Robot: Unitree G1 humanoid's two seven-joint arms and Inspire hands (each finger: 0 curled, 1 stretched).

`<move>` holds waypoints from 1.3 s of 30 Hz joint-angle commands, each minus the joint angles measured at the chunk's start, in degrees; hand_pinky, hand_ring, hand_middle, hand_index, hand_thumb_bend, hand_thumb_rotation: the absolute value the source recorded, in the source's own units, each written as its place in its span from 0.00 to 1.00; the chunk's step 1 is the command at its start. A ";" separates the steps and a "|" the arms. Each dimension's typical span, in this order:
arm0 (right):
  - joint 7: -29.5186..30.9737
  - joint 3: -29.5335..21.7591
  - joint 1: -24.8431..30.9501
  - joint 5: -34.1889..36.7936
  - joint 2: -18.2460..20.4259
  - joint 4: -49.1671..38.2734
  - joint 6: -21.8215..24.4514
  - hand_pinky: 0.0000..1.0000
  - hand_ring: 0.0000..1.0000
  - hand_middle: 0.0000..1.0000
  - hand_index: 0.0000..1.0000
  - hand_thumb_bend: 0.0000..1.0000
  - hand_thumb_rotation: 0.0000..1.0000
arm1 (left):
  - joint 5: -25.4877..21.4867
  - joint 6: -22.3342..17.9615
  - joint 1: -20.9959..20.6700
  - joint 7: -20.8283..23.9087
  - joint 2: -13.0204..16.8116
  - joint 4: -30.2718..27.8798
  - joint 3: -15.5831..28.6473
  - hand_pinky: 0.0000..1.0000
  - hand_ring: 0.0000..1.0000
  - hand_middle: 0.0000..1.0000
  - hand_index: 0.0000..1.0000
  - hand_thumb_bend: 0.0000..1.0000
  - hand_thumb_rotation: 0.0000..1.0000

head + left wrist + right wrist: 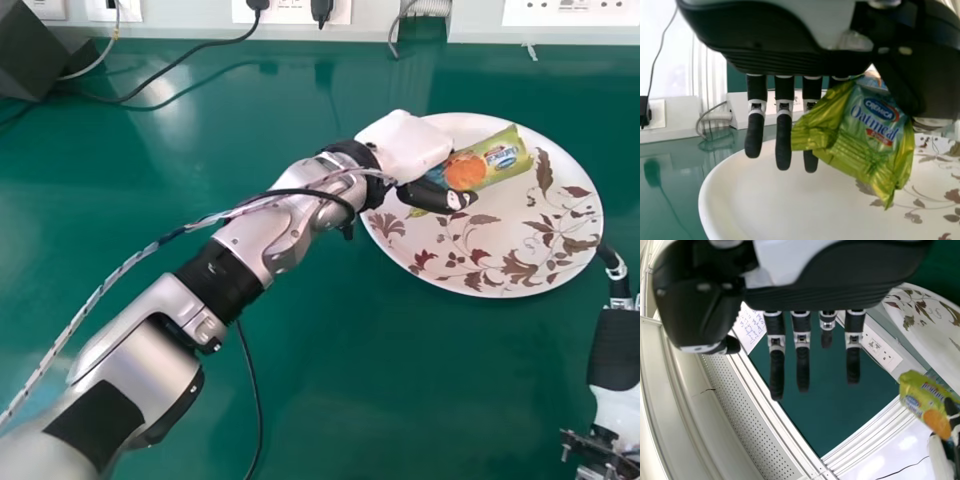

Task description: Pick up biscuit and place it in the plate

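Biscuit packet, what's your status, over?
Left hand holding biscuit packet above plate. Right hand open, near plate's edge. Nothing seen between packet and plate.

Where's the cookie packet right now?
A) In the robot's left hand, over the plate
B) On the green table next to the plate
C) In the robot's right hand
A: the left hand holds the green and yellow packet over the flowery plate.
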 commanded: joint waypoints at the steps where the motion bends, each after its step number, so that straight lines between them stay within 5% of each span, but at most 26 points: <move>1: -0.31 0.40 1.12 0.41 5.27 1.34 0.14 0.54 0.60 0.63 0.49 0.52 0.07 | 0.05 -1.09 -1.36 1.33 -0.28 1.02 -0.80 0.30 0.40 0.48 0.52 0.51 0.00; 8: -0.69 0.71 1.43 0.43 5.46 0.96 -0.02 0.47 0.55 0.61 0.49 0.52 0.07 | 0.48 -1.42 -2.17 1.47 -1.00 3.14 -1.93 0.30 0.40 0.48 0.52 0.51 0.00; 14: -0.90 0.96 1.36 -0.14 5.60 1.14 -0.42 0.55 0.64 0.68 0.49 0.52 0.07 | 1.17 -0.76 -2.92 0.29 -1.49 4.36 -3.26 0.29 0.40 0.48 0.52 0.51 0.00; 39: -0.03 0.91 0.70 1.20 4.64 1.46 0.68 0.53 0.60 0.65 0.49 0.52 0.07 | 2.89 -0.77 -3.92 2.12 -4.38 10.54 -6.29 0.30 0.40 0.48 0.52 0.51 0.00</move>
